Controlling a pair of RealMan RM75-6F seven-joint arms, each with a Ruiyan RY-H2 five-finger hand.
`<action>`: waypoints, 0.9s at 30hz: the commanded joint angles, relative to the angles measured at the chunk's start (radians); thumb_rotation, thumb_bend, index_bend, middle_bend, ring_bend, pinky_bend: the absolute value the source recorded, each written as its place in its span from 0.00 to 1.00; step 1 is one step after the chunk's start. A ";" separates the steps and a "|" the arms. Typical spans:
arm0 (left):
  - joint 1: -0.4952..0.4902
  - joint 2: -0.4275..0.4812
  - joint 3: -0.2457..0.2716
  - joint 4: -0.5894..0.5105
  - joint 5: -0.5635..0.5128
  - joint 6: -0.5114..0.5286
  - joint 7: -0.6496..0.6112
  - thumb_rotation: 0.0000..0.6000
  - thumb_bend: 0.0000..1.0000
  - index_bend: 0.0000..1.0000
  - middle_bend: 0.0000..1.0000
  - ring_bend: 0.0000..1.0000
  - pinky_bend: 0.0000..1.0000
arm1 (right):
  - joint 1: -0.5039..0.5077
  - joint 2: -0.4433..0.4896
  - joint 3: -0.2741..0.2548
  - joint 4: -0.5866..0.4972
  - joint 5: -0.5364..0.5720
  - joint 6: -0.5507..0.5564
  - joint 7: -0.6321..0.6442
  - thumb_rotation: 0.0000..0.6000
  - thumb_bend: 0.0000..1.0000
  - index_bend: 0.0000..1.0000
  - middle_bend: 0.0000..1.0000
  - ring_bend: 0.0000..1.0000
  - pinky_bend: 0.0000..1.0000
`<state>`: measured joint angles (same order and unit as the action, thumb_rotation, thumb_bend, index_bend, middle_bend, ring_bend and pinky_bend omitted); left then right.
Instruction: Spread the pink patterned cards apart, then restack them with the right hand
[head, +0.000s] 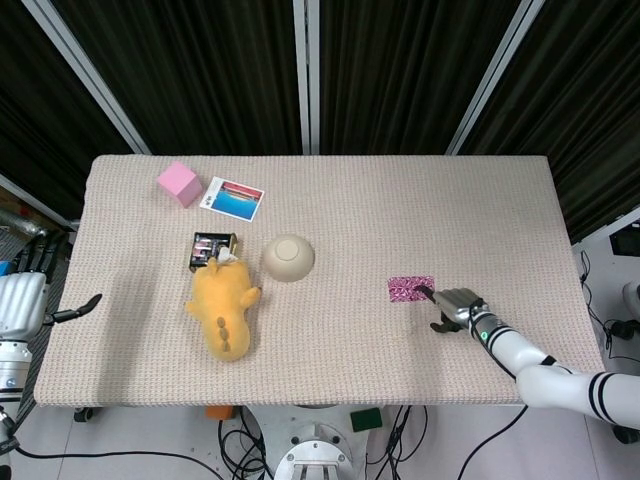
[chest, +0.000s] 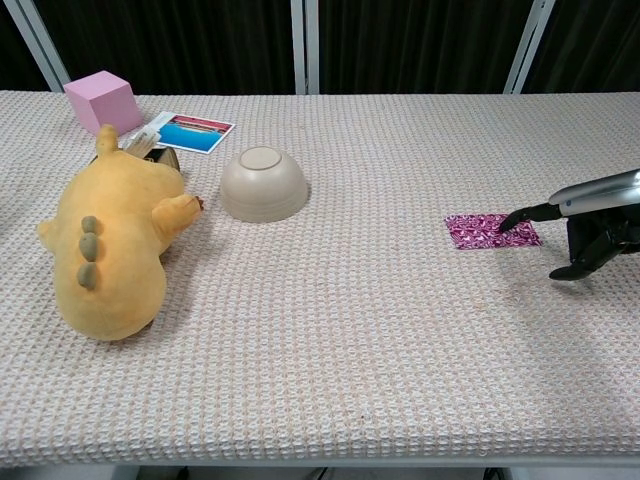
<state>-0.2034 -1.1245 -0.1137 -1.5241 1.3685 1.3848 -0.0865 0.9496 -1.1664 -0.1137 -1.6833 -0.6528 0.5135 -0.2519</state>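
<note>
Currently the table (head: 420, 200) carries a yellow plush (head: 224, 306) far to the right hand's left, and an upturned bowl (head: 288, 257) between plush and hand, further back. Beyond the plush: a dark box (head: 211, 247), photo card (head: 232, 197) and pink cube (head: 179, 183). Cards (chest: 491, 230) lie flat just left of the right hand (head: 457, 308), slightly fanned, wider than one card. One extended fingertip (chest: 507, 223) presses on their right edge, other fingers curled under, gripping nothing. Left hand (head: 24, 300) hangs off the table's far left edge, fingers apart, holding nothing.
</note>
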 joint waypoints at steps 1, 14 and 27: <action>0.000 0.001 0.000 -0.004 0.002 0.001 0.004 0.56 0.13 0.03 0.04 0.00 0.14 | 0.002 0.015 -0.018 -0.005 0.007 0.002 0.006 1.00 1.00 0.00 1.00 0.99 0.90; -0.002 0.001 -0.002 -0.017 0.012 0.000 0.018 0.55 0.13 0.03 0.04 0.00 0.14 | 0.009 0.075 -0.102 -0.008 0.031 -0.017 0.022 1.00 1.00 0.00 1.00 0.99 0.90; -0.003 0.007 -0.002 -0.035 0.024 0.003 0.026 0.56 0.13 0.03 0.04 0.00 0.14 | -0.033 0.118 -0.102 -0.042 -0.016 0.059 0.068 1.00 1.00 0.00 1.00 0.99 0.90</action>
<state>-0.2067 -1.1172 -0.1157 -1.5588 1.3922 1.3881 -0.0599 0.9311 -1.0517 -0.2322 -1.7171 -0.6474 0.5511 -0.1983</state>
